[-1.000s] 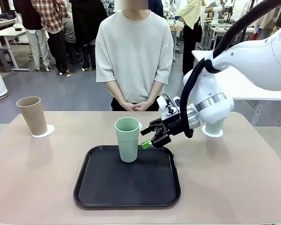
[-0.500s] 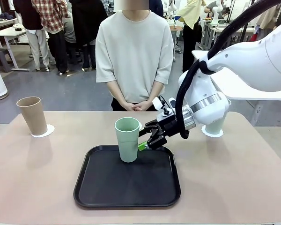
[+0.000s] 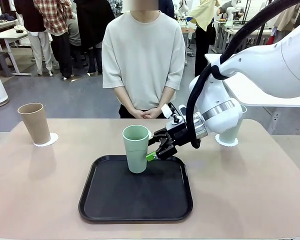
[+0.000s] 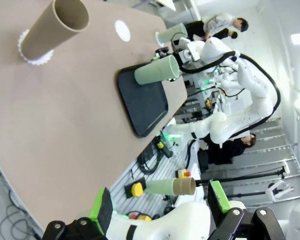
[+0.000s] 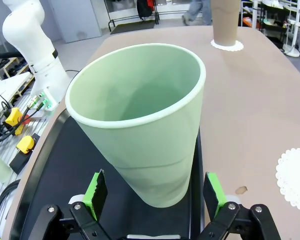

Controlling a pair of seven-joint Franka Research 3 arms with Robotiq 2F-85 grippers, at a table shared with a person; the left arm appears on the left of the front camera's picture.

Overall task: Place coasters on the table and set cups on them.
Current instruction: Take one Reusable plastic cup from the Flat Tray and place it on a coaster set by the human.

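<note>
**Right pincer flanks mint cup on tray**

Front view: the right pincer (image 3: 155, 151) stands just beside the tall pale mint green cup (image 3: 136, 148) on the black rounded tray (image 3: 136, 191).

Left wrist view: the left pincer (image 4: 159, 208) gapes, holding nothing (well above the beige desk (image 4: 65, 120)).

Right wrist view: green pads (image 5: 95, 193) stand apart, either side of the cup.

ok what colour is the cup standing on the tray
Pale mint green cup, matte, on the black tray; the right wrist view shows it best.

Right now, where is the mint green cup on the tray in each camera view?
Front view: mint green cup stands at centre, on the black tray's far edge.
Left wrist view: upper middle, lying sideways in the picture.
Right wrist view: centre, between the right gripper's open fingers.
Shared landmark: the black tray.
</note>
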